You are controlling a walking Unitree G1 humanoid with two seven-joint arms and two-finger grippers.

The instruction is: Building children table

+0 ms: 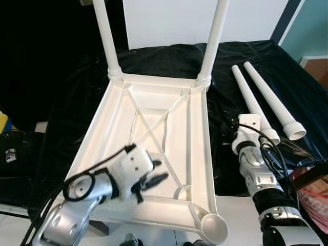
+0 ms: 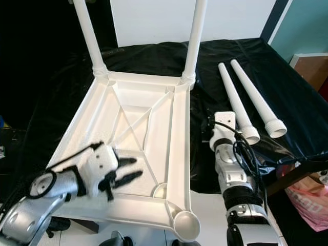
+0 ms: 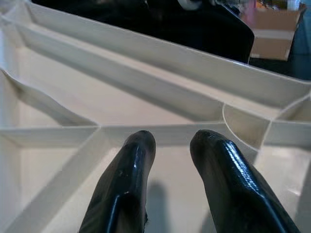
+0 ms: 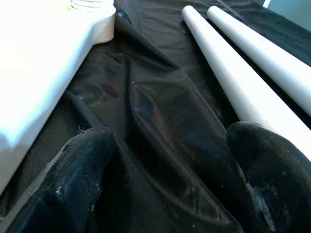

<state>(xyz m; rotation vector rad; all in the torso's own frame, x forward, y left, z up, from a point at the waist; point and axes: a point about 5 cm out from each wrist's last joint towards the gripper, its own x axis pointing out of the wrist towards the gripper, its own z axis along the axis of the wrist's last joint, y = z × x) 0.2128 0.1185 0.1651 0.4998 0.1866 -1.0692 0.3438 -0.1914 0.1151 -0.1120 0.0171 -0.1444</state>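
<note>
Beside the upturned tabletop [image 1: 154,169], the right gripper [image 4: 167,170] is gaping wide, empty, nearing a loose leg [image 1: 253,105]; it should centre first.

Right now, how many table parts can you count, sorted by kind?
Upturned white tabletop: 1
Legs already standing in its far corners: 2
Loose legs lying on the black sheet: 2
Total: 5 parts
</note>
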